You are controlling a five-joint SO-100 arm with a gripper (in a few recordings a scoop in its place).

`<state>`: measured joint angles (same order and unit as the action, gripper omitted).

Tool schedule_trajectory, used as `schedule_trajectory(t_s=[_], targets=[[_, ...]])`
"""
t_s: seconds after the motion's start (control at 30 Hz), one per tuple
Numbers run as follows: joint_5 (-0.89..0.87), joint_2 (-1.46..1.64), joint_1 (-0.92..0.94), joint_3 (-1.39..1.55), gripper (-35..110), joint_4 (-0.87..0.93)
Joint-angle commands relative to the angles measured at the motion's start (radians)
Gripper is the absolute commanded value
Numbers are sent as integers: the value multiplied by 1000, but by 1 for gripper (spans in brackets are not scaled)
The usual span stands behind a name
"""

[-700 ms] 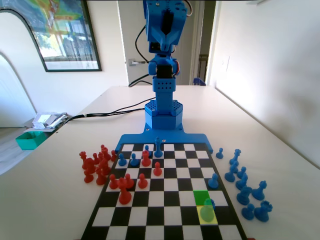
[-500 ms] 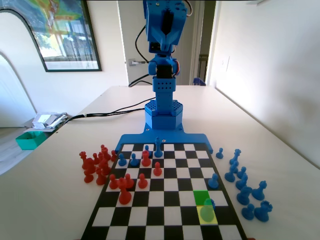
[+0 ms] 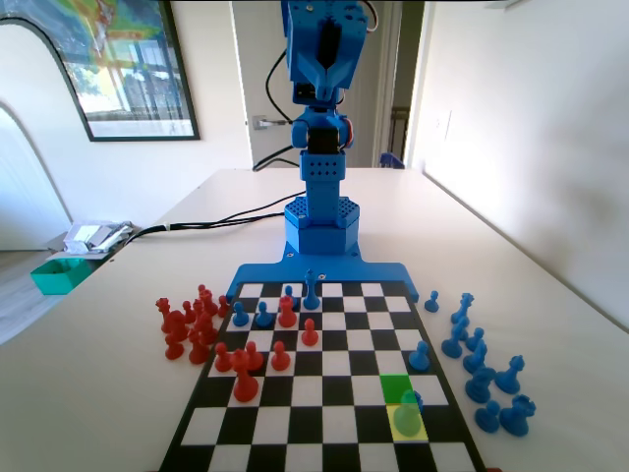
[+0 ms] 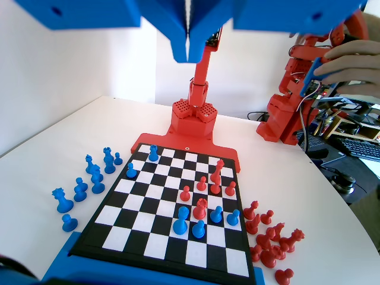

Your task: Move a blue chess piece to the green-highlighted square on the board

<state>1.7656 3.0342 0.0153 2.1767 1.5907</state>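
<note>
Task not begun: gripper (image 4: 188, 50) raised, jaws pressed together, empty; blue chess piece (image 3: 407, 414) far below, beside green-highlighted square (image 3: 396, 388), ungrasped.

Board (image 3: 324, 393) smooth, slightly glossy; blue chess piece (image 3: 407, 413) matt plastic; table (image 3: 550, 295) smooth white.
</note>
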Motion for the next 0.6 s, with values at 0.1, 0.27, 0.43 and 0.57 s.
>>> schedule_trajectory(t_s=[0.1,0.27,0.43,0.57], targets=[[14,20,3,0,7,-17],[12,20,3,0,6,-17],[12,20,0,0,1,-15],[15,9,-6,-6,1,-15]])
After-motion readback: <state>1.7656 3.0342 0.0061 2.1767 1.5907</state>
